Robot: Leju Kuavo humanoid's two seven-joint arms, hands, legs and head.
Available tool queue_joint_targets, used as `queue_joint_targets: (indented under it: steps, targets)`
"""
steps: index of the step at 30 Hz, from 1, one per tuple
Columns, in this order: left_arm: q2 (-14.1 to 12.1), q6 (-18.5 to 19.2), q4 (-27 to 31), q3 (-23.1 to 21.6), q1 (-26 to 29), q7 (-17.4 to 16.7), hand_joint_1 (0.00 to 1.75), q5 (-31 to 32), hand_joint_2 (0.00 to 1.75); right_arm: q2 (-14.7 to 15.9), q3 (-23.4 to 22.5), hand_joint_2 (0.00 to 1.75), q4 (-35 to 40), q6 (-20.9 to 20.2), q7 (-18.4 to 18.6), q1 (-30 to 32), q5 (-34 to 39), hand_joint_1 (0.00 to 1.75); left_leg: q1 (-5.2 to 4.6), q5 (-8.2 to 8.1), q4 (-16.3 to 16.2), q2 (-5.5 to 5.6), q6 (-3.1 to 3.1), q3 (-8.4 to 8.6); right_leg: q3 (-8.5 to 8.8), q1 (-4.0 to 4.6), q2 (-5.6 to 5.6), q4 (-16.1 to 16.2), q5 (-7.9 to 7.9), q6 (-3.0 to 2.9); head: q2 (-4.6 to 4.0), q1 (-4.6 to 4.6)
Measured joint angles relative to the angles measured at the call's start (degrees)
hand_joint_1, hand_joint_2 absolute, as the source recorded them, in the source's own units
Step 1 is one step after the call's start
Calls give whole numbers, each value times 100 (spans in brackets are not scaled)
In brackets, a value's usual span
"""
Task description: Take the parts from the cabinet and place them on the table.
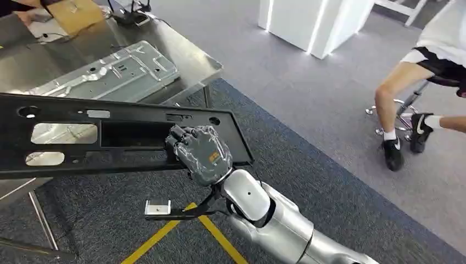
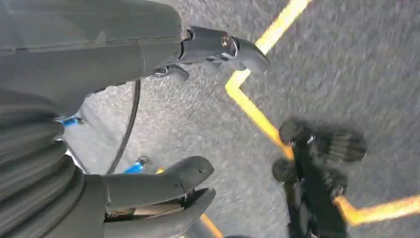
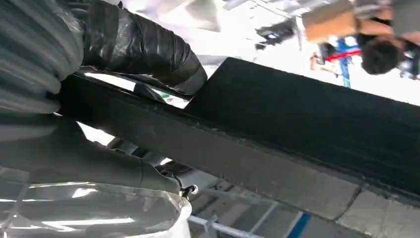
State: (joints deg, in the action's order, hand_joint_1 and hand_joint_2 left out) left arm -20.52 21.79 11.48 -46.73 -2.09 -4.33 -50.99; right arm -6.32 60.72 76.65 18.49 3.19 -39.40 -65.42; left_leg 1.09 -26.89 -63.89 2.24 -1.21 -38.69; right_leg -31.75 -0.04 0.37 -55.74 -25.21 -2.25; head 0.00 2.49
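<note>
Right hand: the right hand grips a long black panel near its right end, fingers curled over the panel's edge, thumb above it in the right wrist view.
Black panel: flat, with rectangular cut-outs and small holes; held roughly level, in the air just in front of the worktop, its left part running out of the head view.
Left hand: in the left wrist view the left hand hangs above grey carpet, fingers spread apart, nothing between them.
Worktop: steel; a silver stamped metal sheet lies on it, with a cardboard piece and cables further back.
Floor: grey carpet with yellow tape lines.
Person: seated on a stool at the right.
</note>
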Motion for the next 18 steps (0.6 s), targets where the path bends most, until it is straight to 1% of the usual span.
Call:
queue_joint_targets:
  steps: [1, 2, 3, 4, 5, 6, 7, 8, 9, 10, 11, 12, 13, 14, 15, 16, 17, 18]
  targets:
    - [0, -2, 0, 0, -37, 0, 0, 4, 175, 24, 0, 175, 18, -9, 0, 4, 2, 175, 13, -188, -398, -103, -19, -200, 5, 1, -89, -2, -13, 5, 0, -2]
    - [2, -2, 4, -2, -48, -2, 0, 11, 175, 55, 0, 175, 22, -26, 0, 22, 2, 175, 32, -381, -892, -166, -50, -451, 3, -1, -200, -14, -37, 14, 0, 0]
    - [13, -11, 7, -2, -52, 0, 0, 11, 175, 83, 0, 175, 24, -37, 0, 45, 4, 175, 50, -407, -1091, -190, -77, -552, 3, -2, -279, -22, -52, 24, 0, 0]
    - [17, -20, 7, -2, -41, 0, 0, 13, 175, 114, 2, 175, 29, -42, 0, 64, 6, 175, 74, -292, -1007, -203, -106, -515, 4, -11, -369, -41, -74, 41, 0, 0]
    - [17, -26, 7, -4, -30, 0, 0, 13, 175, 134, 2, 175, 29, -46, -2, 63, 9, 175, 89, -87, -676, -231, -130, -345, 3, -23, -440, -72, -104, 63, 0, 0]
    - [17, -33, 7, -4, -32, 0, 0, 9, 175, 149, 2, 175, 40, -53, -2, 62, 11, 175, 102, 186, -117, -320, -154, -36, 5, -40, -519, -124, -149, 96, 0, 0]
    - [15, -33, 7, -4, -38, 0, 0, 7, 175, 153, 2, 175, 55, -64, -9, 61, 13, 175, 104, 378, 360, -542, -177, 228, 5, -41, -581, -186, -202, 137, 0, 0]
    - [33, -37, 18, -4, -74, 0, 0, 4, 175, 155, 2, 175, 63, -72, -11, 55, 13, 175, 39, 262, 443, -705, -132, 285, -7, -1, -640, -229, -247, 187, 0, 2]
    - [17, -33, 22, -4, -64, 0, 0, -2, 175, 162, 2, 175, 70, -107, -13, 40, 20, 175, 39, 305, 498, -607, -53, 265, -3, 22, -684, -283, -286, 220, 0, -9]
    - [24, -22, 24, -4, -55, -2, 0, -2, 175, 177, 4, 175, 81, -147, -15, 28, 26, 175, 37, 295, 464, -536, 9, 243, 16, 34, -734, -267, -287, 236, 0, -4]
    - [30, -13, 24, -7, -49, -2, 0, -9, 175, 182, 9, 175, 101, -212, -20, 10, 26, 175, 31, 284, 454, -467, 30, 234, 32, 40, -787, -250, -298, 250, 0, -4]
    - [33, -13, 24, -13, -40, -2, 0, -9, 175, 188, 22, 175, 103, -280, -15, -17, 26, 175, 46, 286, 457, -402, 62, 233, 45, 29, -843, -256, -320, 269, 0, -6]
    - [22, -13, 24, -13, -37, -4, 0, -9, 175, 188, 28, 175, 112, -308, -7, -39, 24, 175, 62, 296, 476, -340, 106, 257, 57, 7, -838, -273, -368, 310, 0, -4]
    - [22, -11, 24, -15, -35, -7, 0, -11, 175, 195, 28, 175, 114, -324, -7, -64, 24, 175, 66, 298, 477, -275, 146, 265, 4, -33, -439, -489, -523, 336, 0, -6]
    - [20, -15, 24, -15, -56, -9, 0, -11, 175, 210, 31, 175, 131, -326, -4, -86, 24, 175, 63, 302, 477, -227, 174, 262, -165, -42, -234, -841, -734, 335, 0, -6]
    - [20, -13, 24, -15, -67, -9, 0, -13, 175, 232, 31, 175, 136, -370, 0, -94, 24, 175, 54, 304, 477, -145, 186, 259, -437, -32, -121, -1382, -979, 334, 0, -4]
    - [22, -19, 24, -17, -67, -11, 0, -28, 175, 251, 35, 175, 136, -471, 24, -104, 19, 175, 41, 302, 477, -77, 200, 257, -649, -27, -90, -1776, -1125, 330, 0, -6]
    - [28, -39, 24, -22, -67, -15, 0, -48, 175, 273, 46, 175, 129, -642, 48, -122, 19, 175, 19, 300, 476, 18, 214, 256, -865, -22, -79, -2138, -1204, 313, 0, -6]
